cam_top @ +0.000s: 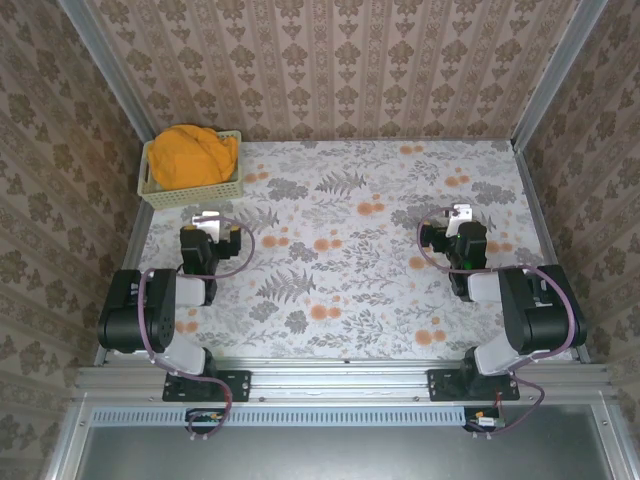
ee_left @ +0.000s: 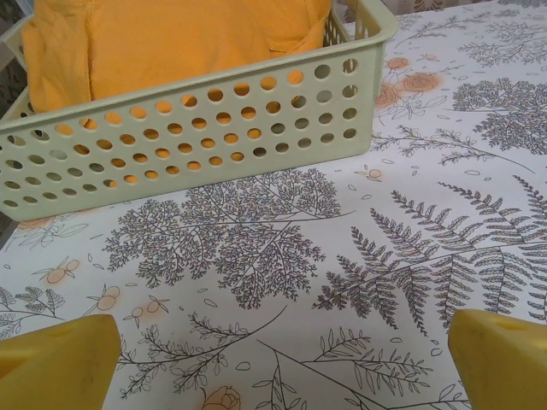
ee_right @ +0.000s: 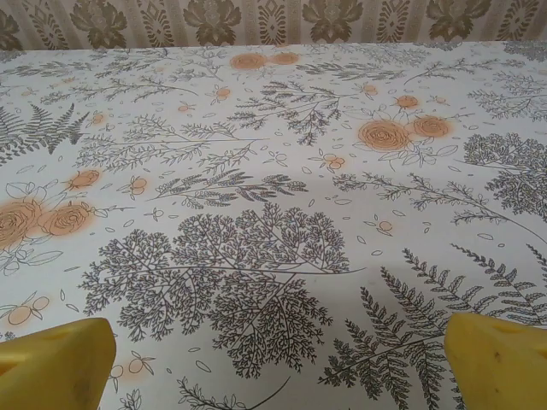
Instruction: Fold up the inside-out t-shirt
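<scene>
Soft, even light falls from above onto my table (cam_top: 340,215), bright but without glare, and the basket (cam_top: 190,185) throws only a faint, soft-edged shadow. From my left wrist the fern print and the basket's holes are crisp, while my left fingertips (ee_left: 55,363) in the bottom corners sit too near and blur. My right wrist's view is equally sharp mid-frame, softer toward the far wall (ee_right: 256,19), with my right fingertips (ee_right: 51,367) just as smeared.
</scene>
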You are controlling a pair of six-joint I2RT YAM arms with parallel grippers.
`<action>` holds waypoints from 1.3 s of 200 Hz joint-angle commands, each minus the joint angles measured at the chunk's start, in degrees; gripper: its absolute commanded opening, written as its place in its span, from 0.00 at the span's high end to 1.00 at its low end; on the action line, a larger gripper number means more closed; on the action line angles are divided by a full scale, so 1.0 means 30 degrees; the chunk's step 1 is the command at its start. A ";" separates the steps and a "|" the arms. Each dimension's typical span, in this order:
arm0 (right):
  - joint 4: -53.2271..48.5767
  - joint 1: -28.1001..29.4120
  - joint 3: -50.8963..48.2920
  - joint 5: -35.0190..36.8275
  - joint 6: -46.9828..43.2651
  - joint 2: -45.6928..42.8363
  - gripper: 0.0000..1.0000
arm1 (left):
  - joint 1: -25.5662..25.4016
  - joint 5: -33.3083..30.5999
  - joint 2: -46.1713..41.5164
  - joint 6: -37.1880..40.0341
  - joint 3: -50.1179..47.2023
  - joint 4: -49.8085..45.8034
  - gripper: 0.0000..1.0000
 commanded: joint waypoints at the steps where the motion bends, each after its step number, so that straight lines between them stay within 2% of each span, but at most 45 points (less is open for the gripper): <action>1: -0.0013 -0.0084 0.0278 -0.0283 0.0116 0.0005 0.00 | 0.0176 0.0100 -0.0040 -0.0141 0.0429 -0.0120 0.00; 260: 0.0039 -0.0084 0.0243 -0.0280 0.0116 -0.0032 0.00 | 0.0760 0.0680 -0.0061 -0.0669 0.0694 -0.0652 0.00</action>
